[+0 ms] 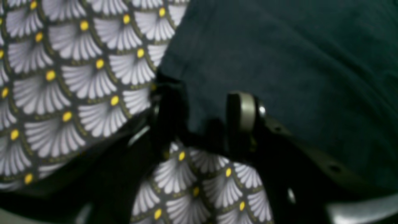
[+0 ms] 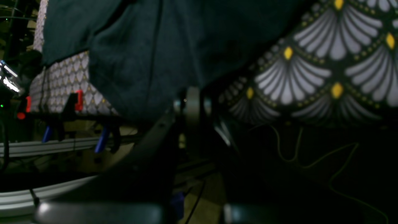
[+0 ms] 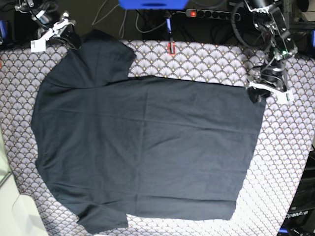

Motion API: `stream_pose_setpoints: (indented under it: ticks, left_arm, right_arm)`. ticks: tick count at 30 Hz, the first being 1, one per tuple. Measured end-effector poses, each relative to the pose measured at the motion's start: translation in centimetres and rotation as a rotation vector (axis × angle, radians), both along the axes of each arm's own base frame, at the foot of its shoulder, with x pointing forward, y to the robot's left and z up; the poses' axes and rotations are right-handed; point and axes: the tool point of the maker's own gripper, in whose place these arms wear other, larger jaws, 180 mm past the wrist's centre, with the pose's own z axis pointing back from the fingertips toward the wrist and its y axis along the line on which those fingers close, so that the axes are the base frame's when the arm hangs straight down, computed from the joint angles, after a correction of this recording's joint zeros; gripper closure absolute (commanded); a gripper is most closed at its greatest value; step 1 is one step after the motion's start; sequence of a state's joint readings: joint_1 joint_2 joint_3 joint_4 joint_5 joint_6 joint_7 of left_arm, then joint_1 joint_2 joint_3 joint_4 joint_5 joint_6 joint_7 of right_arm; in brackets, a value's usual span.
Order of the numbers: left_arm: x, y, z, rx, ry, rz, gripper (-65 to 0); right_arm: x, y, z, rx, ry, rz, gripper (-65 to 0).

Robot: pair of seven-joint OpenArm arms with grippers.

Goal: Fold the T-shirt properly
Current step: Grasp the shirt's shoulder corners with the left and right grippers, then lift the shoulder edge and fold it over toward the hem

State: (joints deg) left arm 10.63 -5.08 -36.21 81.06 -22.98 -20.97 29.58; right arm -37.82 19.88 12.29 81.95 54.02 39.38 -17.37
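T-shirt lies flat on patterned tablecloth, power strip behind.

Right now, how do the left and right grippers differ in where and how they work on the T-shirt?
The left gripper reaches for the T-shirt at its hem corner over the patterned tablecloth; the right gripper clamps the sleeve at the table's far edge. The left gripper's jaws stand partly apart around cloth; the right gripper's jaws are fully closed. Both are at cloth edges on the far side.

One T-shirt, two claws, one patterned cloth.
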Motion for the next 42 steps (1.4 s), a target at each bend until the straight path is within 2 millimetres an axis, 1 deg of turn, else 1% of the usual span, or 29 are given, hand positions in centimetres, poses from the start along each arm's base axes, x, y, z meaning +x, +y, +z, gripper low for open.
stream_pose_setpoints:
  ticks: [4,6,12,19,22,25,28,31,36,38,40,42]
  left_arm:
    - [-1.2,2.3,-0.6,-0.007,0.007,0.079,-27.6]
    - [-1.5,3.1,-0.9,-0.011,0.006,0.105,-27.6]
    - [-1.4,3.2,-1.3,-0.029,-0.007,0.117,-27.6]
    - [-0.4,3.1,-1.4,-0.052,-0.024,0.123,-27.2]
    - [-0.3,2.6,-1.3,-0.059,-0.033,0.127,-26.3]
    - [-0.5,2.4,-1.5,-0.061,-0.024,0.124,-19.1]
    - [-0.7,2.4,-1.6,-0.060,-0.019,0.123,-8.7]
    - [-0.7,2.4,-1.7,-0.062,-0.011,0.120,-0.1]
    - [-0.9,2.3,-1.9,-0.072,0.001,0.117,0.0]
    - [-1.0,2.2,-1.9,-0.076,0.016,0.109,0.0]
    - [-1.0,2.0,-1.5,-0.069,0.037,0.087,0.0]
    - [-1.0,1.7,-1.1,-0.047,0.065,0.063,0.0]
  right_arm:
    - [0.0,0.0,0.0,0.000,0.000,0.000,0.0]
    - [0.0,0.0,0.0,0.001,-0.001,0.000,0.0]
    - [0.0,0.0,0.0,0.001,0.000,0.000,0.0]
    - [-0.1,0.1,-0.1,0.000,0.008,0.007,0.0]
    - [-0.2,0.2,-0.2,-0.001,0.017,0.015,0.0]
    - [-0.2,0.1,-0.2,-0.004,0.017,0.020,0.0]
    - [-0.2,0.0,-0.2,-0.006,0.017,0.021,0.0]
    - [-0.2,0.0,-0.2,-0.006,0.018,0.021,0.0]
    - [-0.1,0.1,-0.1,-0.007,0.014,0.024,0.0]
    - [0.1,0.0,0.4,-0.021,0.006,0.048,0.0]
    - [1.0,-0.1,1.5,-0.039,-0.028,0.071,0.0]
    - [2.1,0.4,3.0,-0.043,-0.082,0.094,0.0]
